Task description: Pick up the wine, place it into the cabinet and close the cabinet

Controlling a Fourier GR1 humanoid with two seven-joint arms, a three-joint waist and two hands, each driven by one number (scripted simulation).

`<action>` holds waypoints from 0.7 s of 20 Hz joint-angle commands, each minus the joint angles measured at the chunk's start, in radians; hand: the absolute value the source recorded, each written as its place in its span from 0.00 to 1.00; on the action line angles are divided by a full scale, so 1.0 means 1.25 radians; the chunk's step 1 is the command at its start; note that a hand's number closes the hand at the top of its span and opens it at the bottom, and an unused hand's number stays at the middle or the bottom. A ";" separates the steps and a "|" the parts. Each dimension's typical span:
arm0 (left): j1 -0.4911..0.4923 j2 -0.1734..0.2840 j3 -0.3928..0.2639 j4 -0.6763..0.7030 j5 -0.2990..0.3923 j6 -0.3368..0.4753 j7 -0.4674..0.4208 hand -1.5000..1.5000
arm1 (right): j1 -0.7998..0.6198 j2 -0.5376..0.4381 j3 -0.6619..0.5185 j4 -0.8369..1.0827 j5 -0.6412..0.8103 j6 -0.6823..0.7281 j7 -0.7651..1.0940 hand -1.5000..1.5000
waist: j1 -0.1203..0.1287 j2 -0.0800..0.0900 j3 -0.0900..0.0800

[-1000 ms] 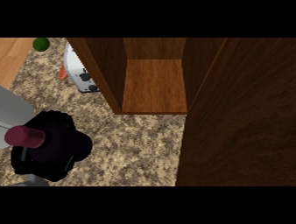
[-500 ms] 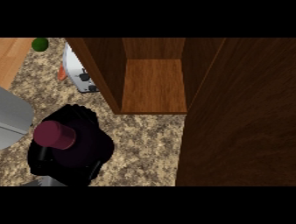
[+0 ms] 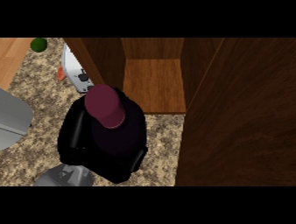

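The dark glass wine bottle with a maroon capped top (image 3: 107,109) is held upright-ish above the speckled granite tabletop (image 3: 40,92), its top tilted toward the opening of the brown wooden cabinet (image 3: 154,83). The bottle's cap sits just at the front edge of the cabinet's lower shelf board, near the cabinet's left side panel; the bottle's body is still outside, over the tabletop.

A black hand (image 3: 79,135) is wrapped round the bottle's body, its fingers curled down the bottle's left side and a further part of it showing at the lower right of the bottle (which of the two hands it is cannot be told for certain from this view; the grey wrist (image 3: 63,177) below it comes up near the tabletop's near edge, left of the middle). No second hand shows.

The cabinet's dark wooden door (image 3: 254,113) stands open, filling the right side of the view and reaching to the near edge.

Toward the far left of the tabletop, a white object with orange and grey details (image 3: 76,72) lies just beside the cabinet's left panel. A small green round thing (image 3: 39,44) rests at the far left corner, where the granite meets a light wooden surface (image 3: 5,57). A grey rounded body (image 3: 2,116) covers the left edge.
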 commanded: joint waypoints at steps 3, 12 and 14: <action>-0.107 -0.001 -0.080 0.023 -0.013 0.152 0.056 1.00 | 0.036 0.001 -0.045 -0.043 -0.094 0.022 -0.026 0.00 | 0.000 0.000 0.000; -0.259 -0.001 -0.094 0.217 0.021 0.280 -0.012 1.00 | 0.015 -0.024 -0.072 -0.090 -0.129 0.026 0.051 0.00 | -0.010 0.002 0.000; -0.222 -0.001 -0.134 0.162 -0.040 0.288 0.018 1.00 | -0.007 0.000 0.012 -0.099 -0.047 -0.002 0.083 0.00 | 0.001 0.000 0.000</action>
